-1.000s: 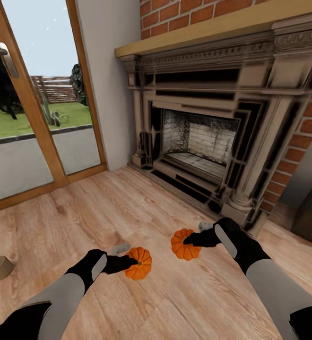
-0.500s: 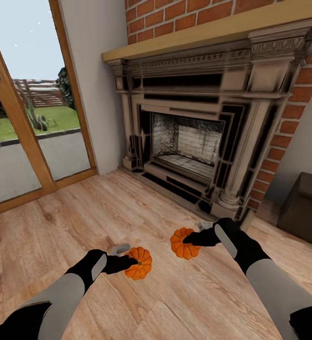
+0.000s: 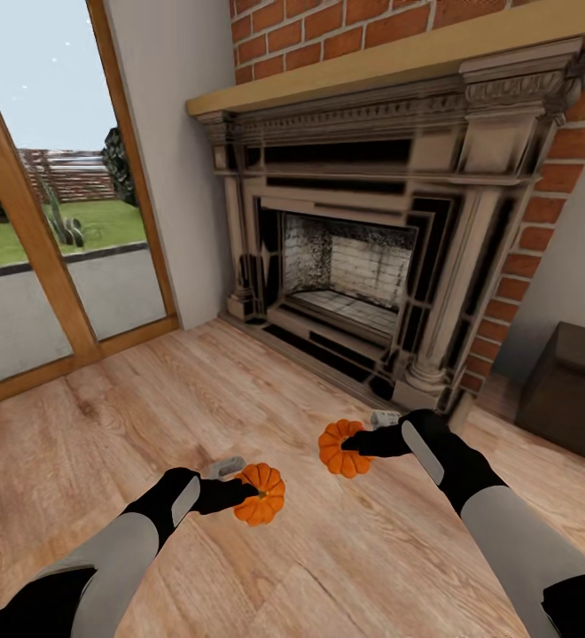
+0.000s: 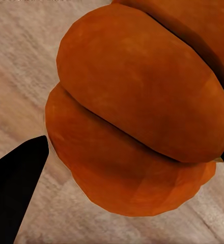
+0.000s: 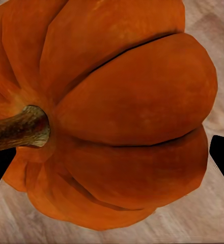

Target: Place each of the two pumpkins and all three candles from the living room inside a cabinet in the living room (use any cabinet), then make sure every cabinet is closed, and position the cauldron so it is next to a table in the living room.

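1. At the far left, a glazed door [image 3: 35, 266] shows the lawn outside; bare wooden floor [image 3: 151, 416] lies before it.
2. The left gripper [image 3: 239, 490] is clenched on one pumpkin [image 3: 261, 494], held over the floor; the left wrist view shows its ribs between the dark fingertips [image 4: 15, 188].
3. The right gripper [image 3: 356, 440] grasps the other pumpkin [image 3: 341, 448], stem visible in the right wrist view.
4. Behind stands the fireplace [image 3: 363, 257]; a dark cabinet [image 3: 572, 390] sits at right.
5. Since a second ago the camera has swung rightward, and the right pumpkin sits slightly higher.
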Tool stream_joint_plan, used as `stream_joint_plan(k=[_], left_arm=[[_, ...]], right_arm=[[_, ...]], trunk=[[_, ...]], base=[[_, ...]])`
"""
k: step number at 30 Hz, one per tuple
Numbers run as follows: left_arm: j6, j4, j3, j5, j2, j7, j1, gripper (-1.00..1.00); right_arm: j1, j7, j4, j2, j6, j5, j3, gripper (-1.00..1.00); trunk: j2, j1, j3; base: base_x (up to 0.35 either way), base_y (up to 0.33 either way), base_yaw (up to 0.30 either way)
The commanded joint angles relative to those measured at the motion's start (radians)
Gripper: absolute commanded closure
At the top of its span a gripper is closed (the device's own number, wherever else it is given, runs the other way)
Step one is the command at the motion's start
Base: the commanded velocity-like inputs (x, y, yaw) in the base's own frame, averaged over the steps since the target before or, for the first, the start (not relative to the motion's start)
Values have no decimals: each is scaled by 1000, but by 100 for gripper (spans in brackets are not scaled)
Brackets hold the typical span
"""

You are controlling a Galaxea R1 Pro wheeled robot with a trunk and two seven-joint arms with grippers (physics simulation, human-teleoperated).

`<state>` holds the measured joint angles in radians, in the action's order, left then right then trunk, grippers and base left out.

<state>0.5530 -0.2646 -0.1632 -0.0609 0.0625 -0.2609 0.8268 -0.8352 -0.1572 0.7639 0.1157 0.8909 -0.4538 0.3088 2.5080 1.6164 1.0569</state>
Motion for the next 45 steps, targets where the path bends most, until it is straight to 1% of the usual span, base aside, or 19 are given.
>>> stream_joint_plan(k=[1, 45], left_arm=[[8, -2, -4, -7, 0, 2, 0, 100], [10, -2, -6, -8, 1, 2, 0, 100]], right_arm=[[-1, -8, 0, 1, 2, 11, 3, 100], [-1, -10, 0, 2, 2, 11, -2, 100]], trunk=[[0, 0, 0], [0, 0, -45]], base=[[0, 0, -202], [0, 0, -241]])
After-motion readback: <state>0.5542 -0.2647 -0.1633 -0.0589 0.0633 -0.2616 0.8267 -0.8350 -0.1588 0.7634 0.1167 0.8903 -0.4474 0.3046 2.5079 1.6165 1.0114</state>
